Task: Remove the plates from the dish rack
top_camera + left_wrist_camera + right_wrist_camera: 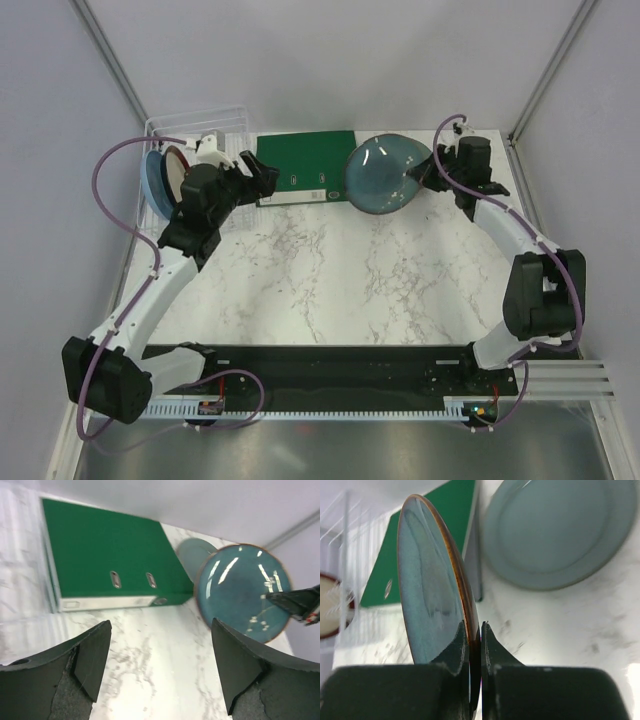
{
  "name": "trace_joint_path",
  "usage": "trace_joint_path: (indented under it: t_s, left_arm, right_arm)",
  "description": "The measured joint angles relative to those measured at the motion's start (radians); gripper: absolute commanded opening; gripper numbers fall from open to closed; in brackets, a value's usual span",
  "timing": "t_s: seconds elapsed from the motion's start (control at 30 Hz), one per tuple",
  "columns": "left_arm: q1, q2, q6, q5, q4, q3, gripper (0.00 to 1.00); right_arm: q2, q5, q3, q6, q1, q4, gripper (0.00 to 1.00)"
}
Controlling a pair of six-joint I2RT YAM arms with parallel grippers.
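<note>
My right gripper (428,172) is shut on the rim of the dark grey-blue plate (383,173) and holds it tilted on edge above the table's far right; the wrist view shows the rim (462,587) pinched between the fingers. The grey-green plate (555,530) lies flat on the table beneath it and also shows in the left wrist view (192,555). The light blue plate (153,182) and the reddish-brown plate (176,170) stand in the white wire dish rack (200,125) at the far left. My left gripper (262,176) is open and empty beside the rack, over the left end of the green binder.
A green binder (305,165) lies flat at the back between the rack and the held plate, and shows in the left wrist view (110,555). Grey walls close the table at the back and both sides. A black rail runs along the near edge (320,365).
</note>
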Motion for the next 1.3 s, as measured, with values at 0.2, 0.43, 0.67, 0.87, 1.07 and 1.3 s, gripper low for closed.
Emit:
trace_joint_path:
  t_s: [0.2, 0.43, 0.67, 0.87, 1.07, 1.3]
  left_arm:
    - [0.000, -0.043, 0.122, -0.167, -0.027, 0.018, 0.92]
    - [0.001, -0.042, 0.219, -0.256, -0.045, 0.047, 0.95]
    - [0.010, -0.037, 0.281, -0.320, -0.049, 0.056, 0.96]
    - [0.018, -0.011, 0.295, -0.327, -0.049, 0.061, 0.96]
    - [0.019, 0.002, 0.295, -0.332, -0.052, 0.061, 0.96]
    - [0.027, 0.005, 0.295, -0.343, -0.061, 0.061, 0.96]
  right_arm:
    - [0.184, 0.076, 0.173, -0.018, -0.097, -0.014, 0.00]
    - [0.452, 0.042, 0.390, 0.023, -0.121, -0.005, 0.00]
    - [0.647, 0.029, 0.551, 0.021, -0.166, -0.006, 0.00]
    - [0.719, -0.032, 0.612, 0.057, -0.195, -0.010, 0.04]
    - [0.753, -0.073, 0.649, 0.085, -0.197, 0.001, 0.37]
    - [0.755, -0.098, 0.649, 0.074, -0.197, -0.045, 0.54]
